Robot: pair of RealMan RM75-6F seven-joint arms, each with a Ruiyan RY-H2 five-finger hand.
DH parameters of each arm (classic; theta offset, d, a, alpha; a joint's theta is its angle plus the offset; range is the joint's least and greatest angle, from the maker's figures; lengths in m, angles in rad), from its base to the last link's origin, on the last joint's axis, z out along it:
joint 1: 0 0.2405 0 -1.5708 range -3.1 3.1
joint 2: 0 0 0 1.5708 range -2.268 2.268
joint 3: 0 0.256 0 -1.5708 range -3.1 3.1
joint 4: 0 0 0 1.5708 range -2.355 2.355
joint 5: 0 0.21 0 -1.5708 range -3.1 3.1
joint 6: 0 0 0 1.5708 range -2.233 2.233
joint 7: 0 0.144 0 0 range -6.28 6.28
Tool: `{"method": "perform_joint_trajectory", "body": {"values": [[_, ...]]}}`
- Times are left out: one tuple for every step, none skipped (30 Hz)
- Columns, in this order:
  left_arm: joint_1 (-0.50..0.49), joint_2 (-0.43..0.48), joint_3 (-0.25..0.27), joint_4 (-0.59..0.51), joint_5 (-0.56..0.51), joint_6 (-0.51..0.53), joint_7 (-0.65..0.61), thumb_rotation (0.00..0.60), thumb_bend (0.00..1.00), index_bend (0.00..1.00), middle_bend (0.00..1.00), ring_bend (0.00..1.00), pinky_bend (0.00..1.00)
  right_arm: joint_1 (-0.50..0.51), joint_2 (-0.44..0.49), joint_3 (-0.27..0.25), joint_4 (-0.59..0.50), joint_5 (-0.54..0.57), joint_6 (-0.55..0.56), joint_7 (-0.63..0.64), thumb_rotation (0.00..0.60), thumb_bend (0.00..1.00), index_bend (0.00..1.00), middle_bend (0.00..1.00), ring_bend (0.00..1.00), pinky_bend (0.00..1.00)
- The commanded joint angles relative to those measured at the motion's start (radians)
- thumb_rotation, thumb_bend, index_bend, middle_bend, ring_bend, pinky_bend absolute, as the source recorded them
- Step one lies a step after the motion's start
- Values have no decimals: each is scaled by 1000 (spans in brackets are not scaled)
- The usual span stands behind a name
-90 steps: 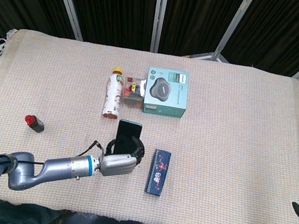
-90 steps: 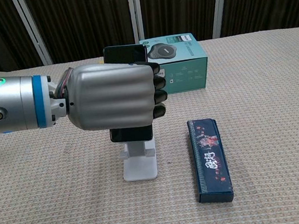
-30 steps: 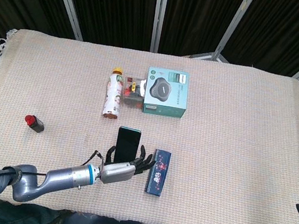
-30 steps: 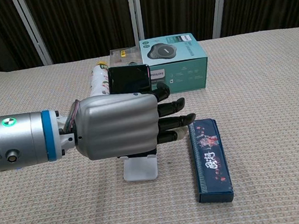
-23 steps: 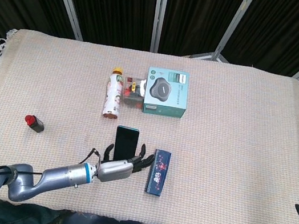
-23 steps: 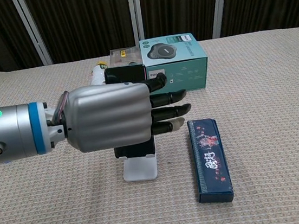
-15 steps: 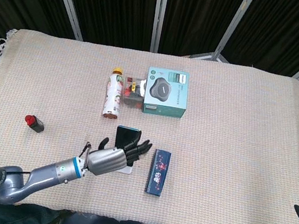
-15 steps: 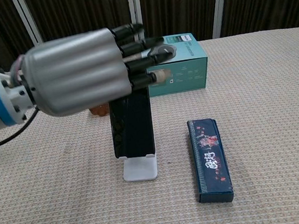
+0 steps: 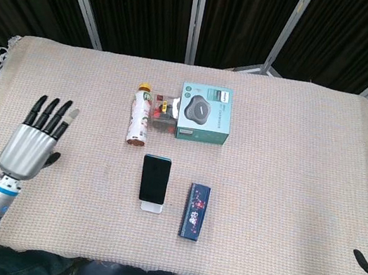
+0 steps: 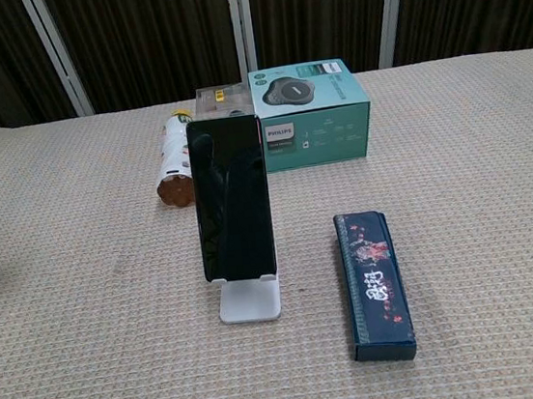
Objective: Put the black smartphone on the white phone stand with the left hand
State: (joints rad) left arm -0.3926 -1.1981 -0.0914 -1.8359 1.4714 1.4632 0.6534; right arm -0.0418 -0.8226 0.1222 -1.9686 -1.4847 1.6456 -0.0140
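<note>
- Phone (image 10: 232, 199) stood upright on stand (image 10: 250, 301), near table centre, screen dark.
- Left hand (image 9: 30, 142) raised at left edge of table, well apart from phone; fingers straight and spread, nothing held.
- Right hand barely seen, possibly dark tip at right edge; finger state not readable.
- Dark patterned box (image 10: 374, 284) lay just right of stand.
- Teal box (image 10: 312, 113) and bottle (image 9: 139, 115) behind.

dark box (image 10: 374, 284) right of smartphone (image 10: 232, 199)
</note>
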Motion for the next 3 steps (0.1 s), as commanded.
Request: {"method": "perform_joint_trajectory", "body": {"values": [[121, 89, 55, -20, -60, 67, -192, 600, 0, 0, 0, 0, 0, 4, -5, -3, -3, -3, -8, -13, 600, 0, 0, 0, 0, 0], [130, 98, 59, -12, -66, 68, -211, 600, 0, 0, 0, 0, 0, 6, -7, -4, -4, -4, -9, -16, 600, 0, 0, 0, 0, 0], [140, 106, 63, 0, -72, 66, -241, 600, 0, 0, 0, 0, 0, 7, -9, -4, -5, -5, -10, -21, 600, 0, 0, 0, 0, 0]]}}
